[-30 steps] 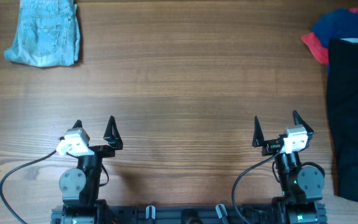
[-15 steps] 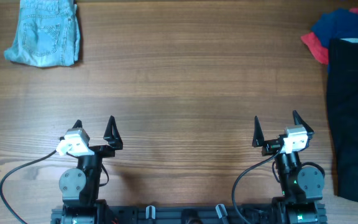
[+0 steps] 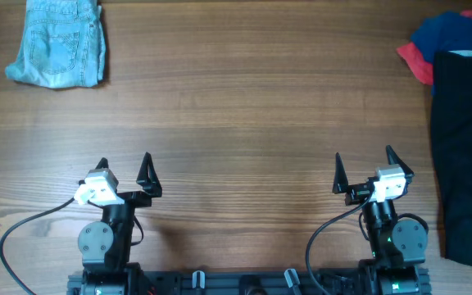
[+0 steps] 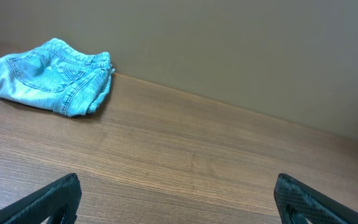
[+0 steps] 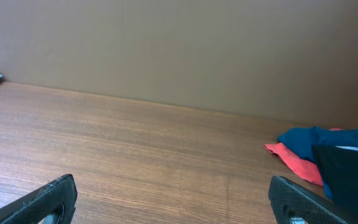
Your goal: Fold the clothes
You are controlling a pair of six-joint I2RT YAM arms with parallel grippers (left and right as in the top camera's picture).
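Left hand and right hand both spread wide, empty.

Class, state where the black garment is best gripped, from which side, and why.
The black garment lies flat, its long straight edge free and facing the right gripper; probably pinch that edge, coming from the table's middle.

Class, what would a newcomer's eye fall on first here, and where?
The light blue denim shorts lie folded at the table's far left corner. At the right edge a large black garment partly covers a dark blue one, a red one peeking out. The left gripper and right gripper stand open and empty at the near edge.
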